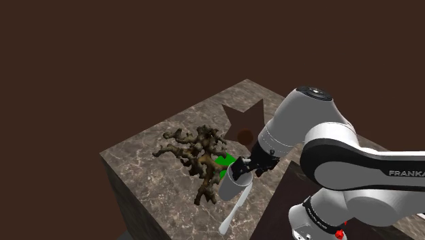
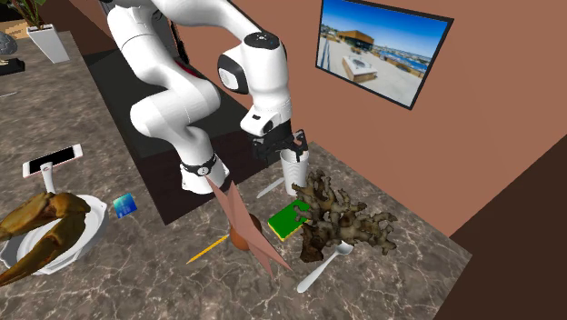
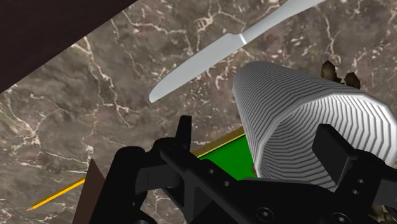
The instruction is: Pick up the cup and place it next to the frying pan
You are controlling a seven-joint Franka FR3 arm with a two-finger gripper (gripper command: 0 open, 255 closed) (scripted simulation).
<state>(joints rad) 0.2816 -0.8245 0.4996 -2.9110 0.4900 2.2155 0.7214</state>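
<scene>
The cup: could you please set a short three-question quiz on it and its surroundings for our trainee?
1. True or false: the cup lies on its side.
2. Which thing lies on the counter near the cup? A) a knife B) a bottle C) scissors
3. In the wrist view, do the fingers of the gripper stand apart or meet?

Key: 1 false: it stands upright in the second exterior view. 2 A. 3 apart.
</scene>
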